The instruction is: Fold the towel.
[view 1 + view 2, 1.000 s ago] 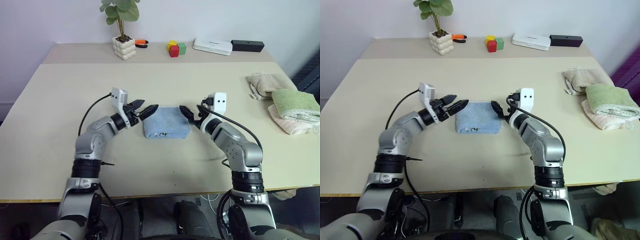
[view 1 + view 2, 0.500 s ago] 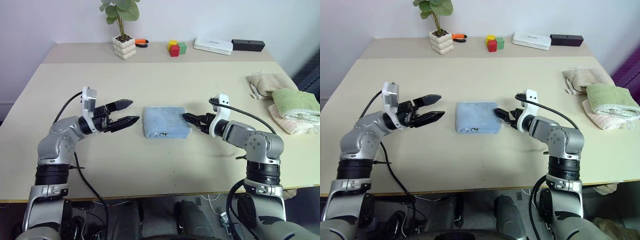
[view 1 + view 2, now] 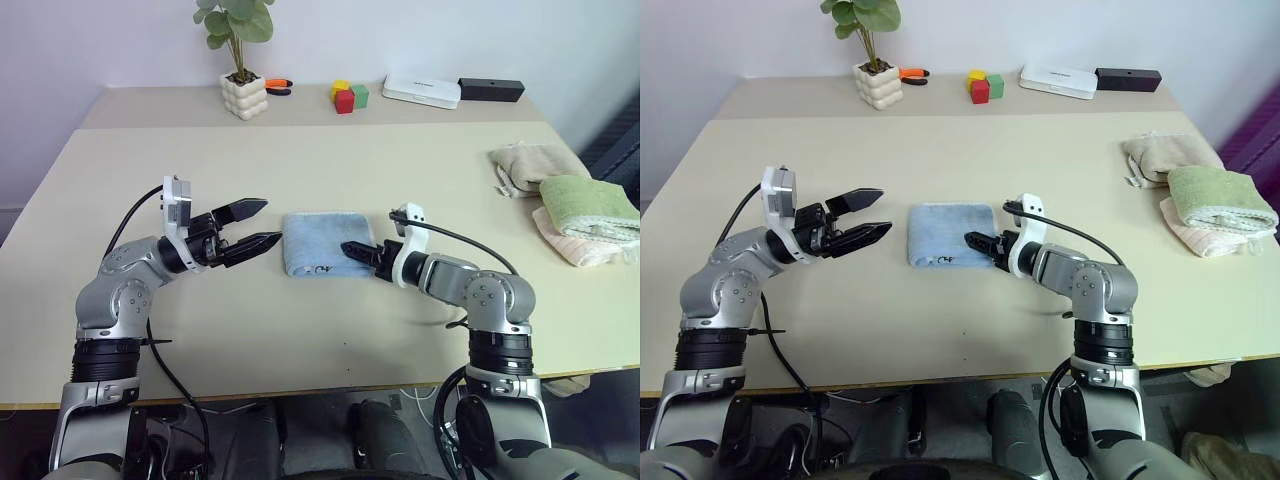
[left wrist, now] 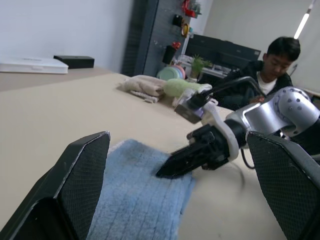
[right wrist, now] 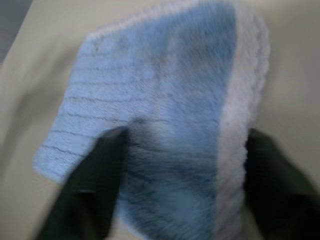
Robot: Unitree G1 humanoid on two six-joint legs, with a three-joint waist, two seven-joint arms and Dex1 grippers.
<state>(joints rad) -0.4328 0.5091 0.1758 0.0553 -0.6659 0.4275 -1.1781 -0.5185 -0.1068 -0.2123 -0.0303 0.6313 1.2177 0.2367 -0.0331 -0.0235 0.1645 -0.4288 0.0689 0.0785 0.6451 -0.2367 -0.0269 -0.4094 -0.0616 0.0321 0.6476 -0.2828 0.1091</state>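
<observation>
- Right now your left gripper [image 3: 252,226] hangs off the left side of the towel [image 3: 318,241], apart from it, with its two black fingers spread wide and aimed across at the cloth.
- Next, in the middle, the towel lies flat on the tabletop [image 3: 330,160] as a small folded block, its fold running near to far and the dark scribble at the near edge.
- Then your right gripper [image 3: 352,250] is the nearer of the two: its tips lie over the towel's near right corner. From the wrist view its fingers [image 5: 95,175] stand apart on either side of the pale hem, not pinched on the cloth.
- So, as I judge it, any further fold turns on that right edge, and the cloth lies directly ahead of the right gripper, leftward.
</observation>
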